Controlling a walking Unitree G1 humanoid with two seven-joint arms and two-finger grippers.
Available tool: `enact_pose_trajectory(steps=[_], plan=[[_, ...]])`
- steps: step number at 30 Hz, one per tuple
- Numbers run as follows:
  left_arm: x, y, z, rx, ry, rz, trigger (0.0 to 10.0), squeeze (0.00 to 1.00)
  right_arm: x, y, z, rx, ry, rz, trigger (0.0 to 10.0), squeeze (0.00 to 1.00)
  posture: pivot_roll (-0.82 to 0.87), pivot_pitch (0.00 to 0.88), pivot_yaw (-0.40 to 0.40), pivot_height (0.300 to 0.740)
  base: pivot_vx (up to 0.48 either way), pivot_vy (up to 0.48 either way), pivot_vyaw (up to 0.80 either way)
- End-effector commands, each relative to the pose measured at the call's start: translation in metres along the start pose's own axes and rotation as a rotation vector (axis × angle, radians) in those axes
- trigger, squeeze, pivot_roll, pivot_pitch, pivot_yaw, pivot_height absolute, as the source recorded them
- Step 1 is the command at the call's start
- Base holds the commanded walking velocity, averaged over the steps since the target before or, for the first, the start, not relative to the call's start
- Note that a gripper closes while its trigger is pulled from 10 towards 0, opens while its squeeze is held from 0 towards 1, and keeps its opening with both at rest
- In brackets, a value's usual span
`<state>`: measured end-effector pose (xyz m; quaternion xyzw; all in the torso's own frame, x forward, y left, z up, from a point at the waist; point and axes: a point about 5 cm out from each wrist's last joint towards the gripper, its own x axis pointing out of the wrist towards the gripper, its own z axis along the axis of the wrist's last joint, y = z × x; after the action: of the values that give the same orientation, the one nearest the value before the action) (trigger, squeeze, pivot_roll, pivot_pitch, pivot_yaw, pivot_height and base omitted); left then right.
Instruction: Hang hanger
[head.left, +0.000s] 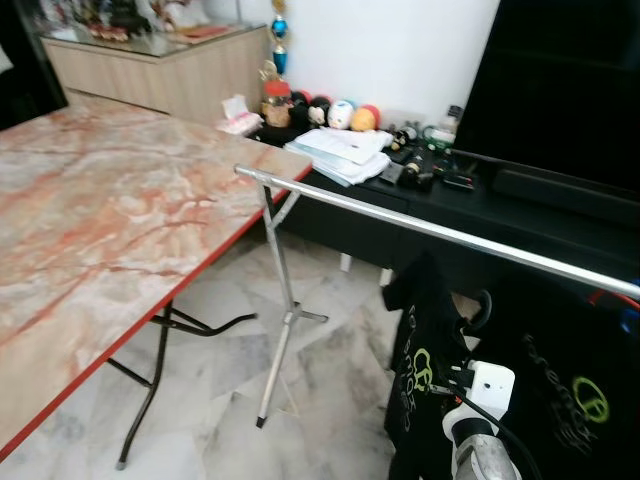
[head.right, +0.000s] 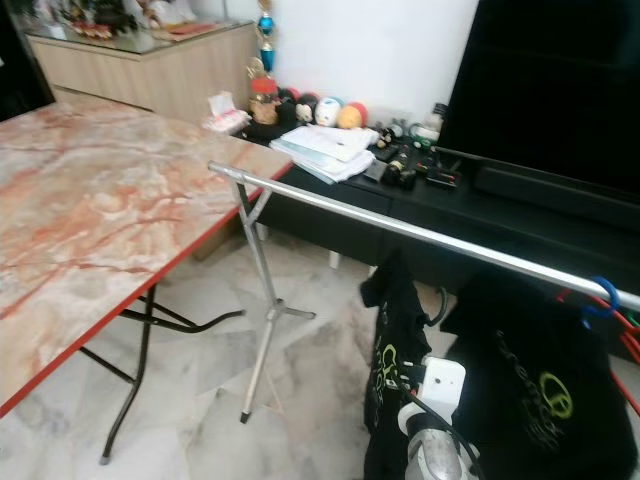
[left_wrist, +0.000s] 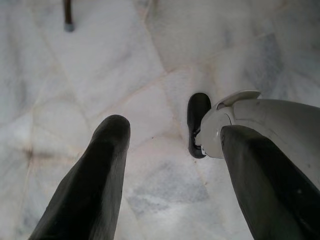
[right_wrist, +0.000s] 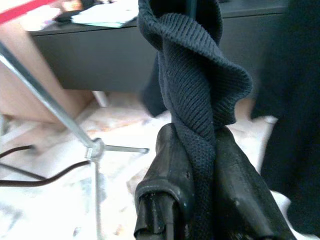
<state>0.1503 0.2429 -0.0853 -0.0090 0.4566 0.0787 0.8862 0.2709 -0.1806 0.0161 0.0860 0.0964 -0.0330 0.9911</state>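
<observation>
Our right gripper (right_wrist: 200, 165) had its two black fingers (right_wrist: 167, 175) pinched tight on a fold of dark knit garment (right_wrist: 197, 75), which rose twisted from between them. In the head views that black shirt (head.left: 420, 370) hung just under the silver rail (head.left: 420, 228) of the clothes rack, beside a second black shirt (head.right: 540, 390) already on the rail. We could not make out the hanger itself. Our left gripper (left_wrist: 170, 150) hung low over the marble floor (left_wrist: 100, 75), fingers spread wide and holding nothing. A marble-topped folding table (head.left: 100, 220) stood to our left.
</observation>
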Motion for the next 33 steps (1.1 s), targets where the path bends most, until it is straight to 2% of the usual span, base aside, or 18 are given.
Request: enact_pose_trajectory(steps=[1,25,33], plan=[[-0.0014,0.0018,-0.0068,-0.001,0.03,0.01,10.0,0.0,-0.0002,-0.0008,0.0011,-0.002,-0.01,-0.008,10.0,0.0,0.02,0.023,-0.01,0.74,-0.274,0.0,0.0],[-0.0024,0.0038,-0.0083,-0.011,0.024,0.01,10.0,0.0,0.0007,-0.0035,-0.0014,0.009,0.011,-0.033,10.0,0.0,0.02,0.033,-0.013,0.74,-0.292,0.0,0.0],[-0.0028,0.0058,-0.0085,-0.014,0.023,0.016,10.0,0.0,0.0011,-0.0035,-0.0016,0.015,0.012,-0.037,10.0,0.0,0.03,0.035,-0.014,0.74,-0.307,0.0,-0.59]])
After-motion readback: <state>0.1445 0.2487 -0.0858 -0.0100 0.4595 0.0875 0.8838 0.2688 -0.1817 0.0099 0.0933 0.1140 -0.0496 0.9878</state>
